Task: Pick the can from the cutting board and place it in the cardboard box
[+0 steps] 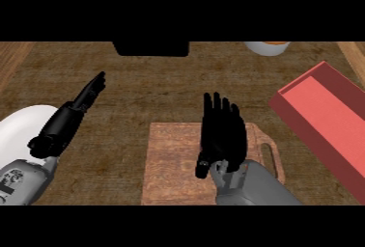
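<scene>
A wooden cutting board [171, 159] with a handle on its right side lies at the lower middle of the counter. My right hand [222, 135] hovers over the board's right half, open, with straight fingers pointing away from me. No can shows on the visible part of the board; the hand and forearm hide some of it. A red open box [324, 113] stands tilted at the right edge, to the right of the board. My left hand [68, 120] is open at the left, off the board, fingers stretched toward the far side.
A black object [151, 48] sits at the counter's far edge in the middle. A white and orange item [267, 47] shows at the far right. A white rounded shape [21, 130] lies at the left edge beside my left forearm.
</scene>
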Controlling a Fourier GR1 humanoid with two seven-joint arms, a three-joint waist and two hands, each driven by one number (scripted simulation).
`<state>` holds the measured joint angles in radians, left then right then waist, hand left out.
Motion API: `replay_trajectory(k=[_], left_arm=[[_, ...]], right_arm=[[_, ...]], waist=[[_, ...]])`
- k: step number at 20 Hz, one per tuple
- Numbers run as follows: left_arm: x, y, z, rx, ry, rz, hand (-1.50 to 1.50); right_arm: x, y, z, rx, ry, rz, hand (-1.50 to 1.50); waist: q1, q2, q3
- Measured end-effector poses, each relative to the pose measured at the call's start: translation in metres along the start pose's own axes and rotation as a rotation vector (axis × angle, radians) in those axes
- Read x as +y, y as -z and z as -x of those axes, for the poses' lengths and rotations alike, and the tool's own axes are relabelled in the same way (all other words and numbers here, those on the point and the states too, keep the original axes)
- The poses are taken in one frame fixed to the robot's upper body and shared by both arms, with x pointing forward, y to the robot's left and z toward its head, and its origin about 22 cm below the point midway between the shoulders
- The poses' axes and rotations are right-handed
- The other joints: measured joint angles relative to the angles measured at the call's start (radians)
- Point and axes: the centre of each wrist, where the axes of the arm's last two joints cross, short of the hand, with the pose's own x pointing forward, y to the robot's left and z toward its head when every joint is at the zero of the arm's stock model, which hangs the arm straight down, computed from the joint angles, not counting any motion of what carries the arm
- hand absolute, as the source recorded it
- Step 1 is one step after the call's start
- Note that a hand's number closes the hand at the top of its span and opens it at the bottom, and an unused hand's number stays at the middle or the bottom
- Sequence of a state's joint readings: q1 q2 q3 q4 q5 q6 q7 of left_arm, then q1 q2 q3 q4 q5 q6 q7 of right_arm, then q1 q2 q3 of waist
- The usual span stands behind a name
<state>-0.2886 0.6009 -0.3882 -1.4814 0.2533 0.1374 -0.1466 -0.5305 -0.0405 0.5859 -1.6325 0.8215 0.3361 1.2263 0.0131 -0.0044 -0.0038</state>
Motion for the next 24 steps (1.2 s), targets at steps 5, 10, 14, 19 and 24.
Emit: replay_trajectory(k=[5, 10, 14, 19, 24], left_arm=[[0.002, 0.002, 0.001, 0.003, 0.0, -0.007, 0.0], [0.001, 0.001, 0.003, 0.003, 0.004, -0.003, 0.0], [0.001, 0.003, 0.002, 0.001, 0.003, -0.007, 0.0], [0.003, 0.004, 0.001, 0.006, 0.0, -0.012, 0.0], [0.005, 0.006, -0.004, -0.002, -0.007, -0.006, 0.0]], right_arm=[[0.004, 0.011, -0.007, 0.024, -0.042, -0.018, -1.5], [0.013, 0.021, -0.005, 0.065, -0.08, -0.04, -1.5], [0.013, 0.023, -0.005, 0.072, -0.084, -0.051, -1.5], [0.018, 0.025, -0.002, 0.074, -0.083, -0.073, -1.5], [0.026, 0.031, -0.001, 0.094, -0.089, -0.091, -1.5]], waist=[[-0.002, 0.001, 0.001], [-0.005, 0.001, 0.002], [-0.007, 0.001, 0.002], [-0.009, 0.002, 0.003], [-0.005, 0.002, 0.003]])
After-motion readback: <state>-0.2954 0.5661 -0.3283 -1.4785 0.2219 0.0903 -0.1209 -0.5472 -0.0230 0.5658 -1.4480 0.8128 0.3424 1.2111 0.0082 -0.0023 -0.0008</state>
